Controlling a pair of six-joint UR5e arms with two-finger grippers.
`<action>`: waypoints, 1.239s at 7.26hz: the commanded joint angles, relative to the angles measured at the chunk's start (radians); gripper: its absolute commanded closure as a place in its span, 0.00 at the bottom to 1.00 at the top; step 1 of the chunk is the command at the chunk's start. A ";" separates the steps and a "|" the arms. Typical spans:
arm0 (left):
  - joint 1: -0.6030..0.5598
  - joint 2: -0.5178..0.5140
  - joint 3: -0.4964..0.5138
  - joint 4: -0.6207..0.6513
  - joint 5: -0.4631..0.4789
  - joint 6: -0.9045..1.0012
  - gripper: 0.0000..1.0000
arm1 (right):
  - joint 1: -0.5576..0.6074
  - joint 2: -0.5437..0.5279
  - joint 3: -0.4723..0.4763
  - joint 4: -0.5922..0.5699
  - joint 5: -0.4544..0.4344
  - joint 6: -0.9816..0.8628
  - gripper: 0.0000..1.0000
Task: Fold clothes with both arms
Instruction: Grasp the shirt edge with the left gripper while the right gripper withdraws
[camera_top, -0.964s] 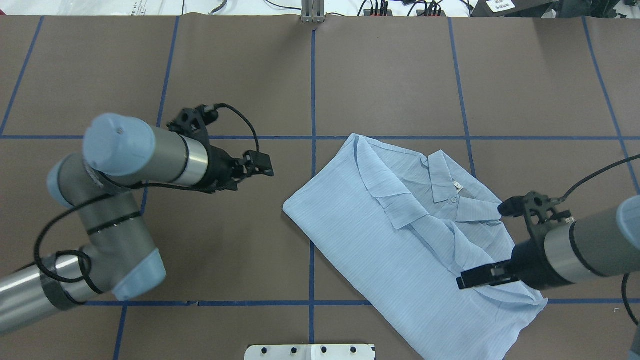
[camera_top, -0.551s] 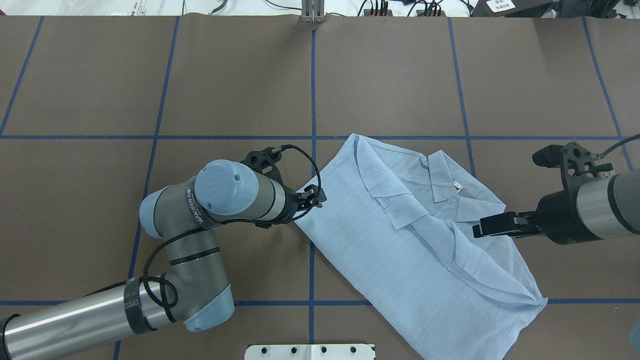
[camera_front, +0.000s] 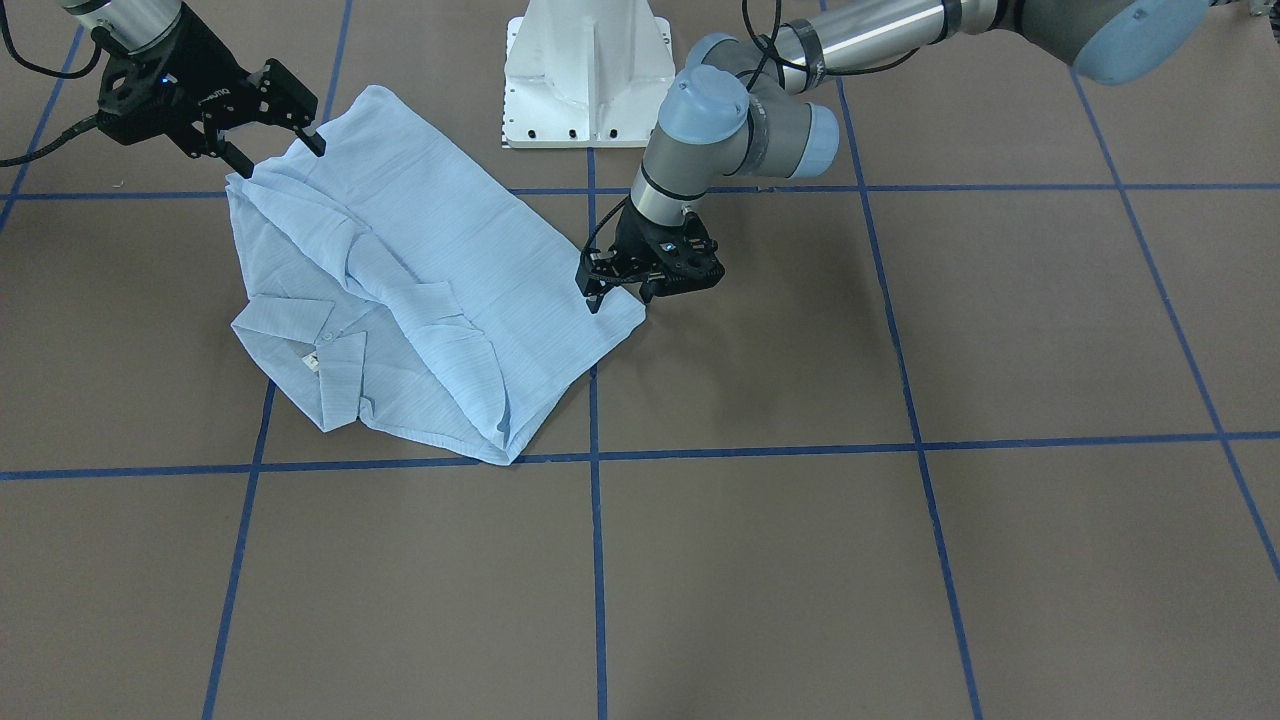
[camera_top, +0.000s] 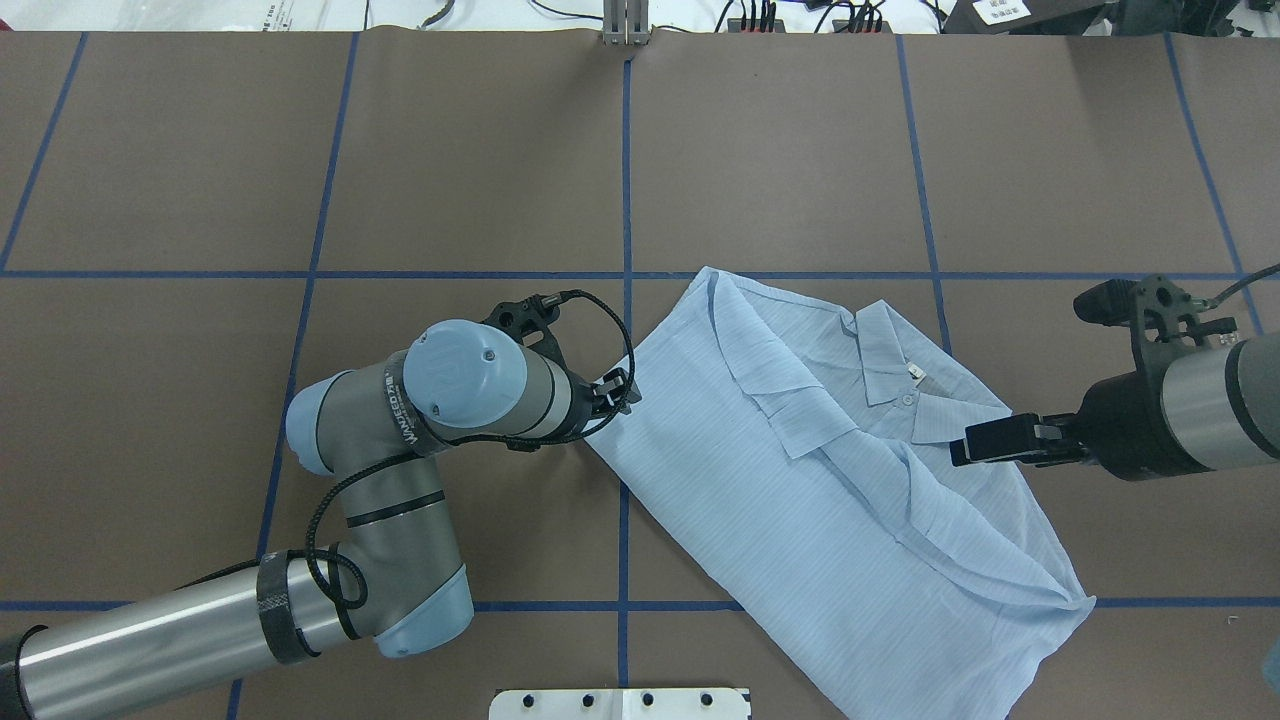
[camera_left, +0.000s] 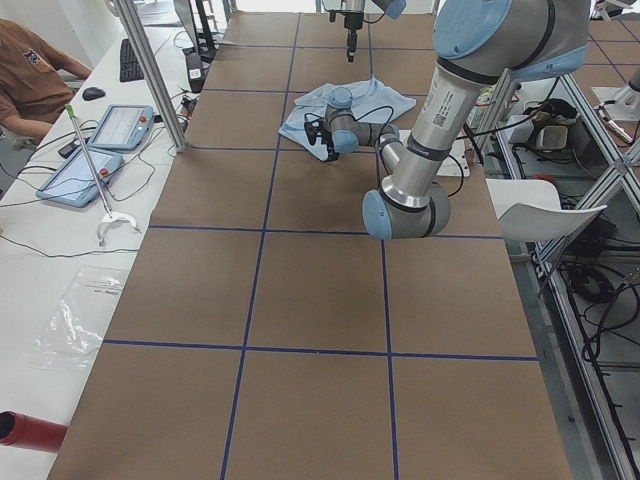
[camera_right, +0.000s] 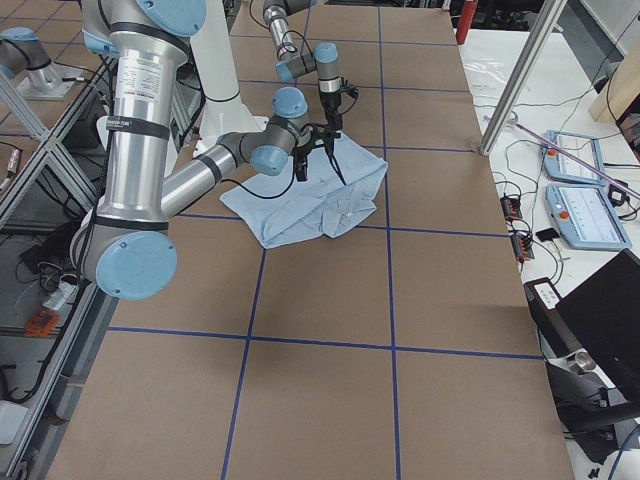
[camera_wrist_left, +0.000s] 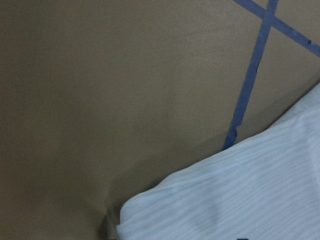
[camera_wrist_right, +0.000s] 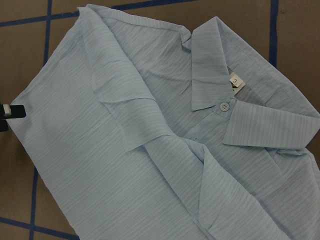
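Note:
The clothes are one pale-blue striped shirt (camera_top: 830, 490) lying partly folded and face up on the brown table, right of centre, with its collar and neck label (camera_wrist_right: 234, 82) toward the far right. My left gripper (camera_front: 618, 297) is open and low at the shirt's left corner (camera_wrist_left: 165, 200), one finger (camera_front: 593, 298) on the cloth. My right gripper (camera_front: 281, 157) is open, hovering over the shirt's right edge by the shoulder, with nothing between its fingers (camera_top: 985, 442). The right wrist view looks down on the collar, a white button (camera_wrist_right: 223, 105) and the folded front.
The white pedestal base (camera_front: 590, 70) stands at the table's near edge behind the shirt. Blue tape lines (camera_top: 625, 180) grid the brown surface. Cables and plugs (camera_top: 760, 15) lie along the far edge. A person (camera_left: 30, 65) sits at a side desk with tablets (camera_left: 120, 125).
My left arm swung right and down from the open table to the shirt's left corner. My right gripper rose slightly above the shirt and moved back toward the shoulder edge.

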 joint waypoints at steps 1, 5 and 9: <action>0.000 0.001 -0.001 0.008 0.000 0.002 0.27 | 0.002 -0.001 0.000 0.000 0.000 0.001 0.00; -0.010 0.004 -0.057 0.015 -0.006 0.002 1.00 | 0.014 -0.002 0.006 0.000 0.002 0.001 0.00; -0.127 0.000 -0.036 0.049 -0.006 0.021 1.00 | 0.033 0.002 0.003 0.000 -0.006 0.001 0.00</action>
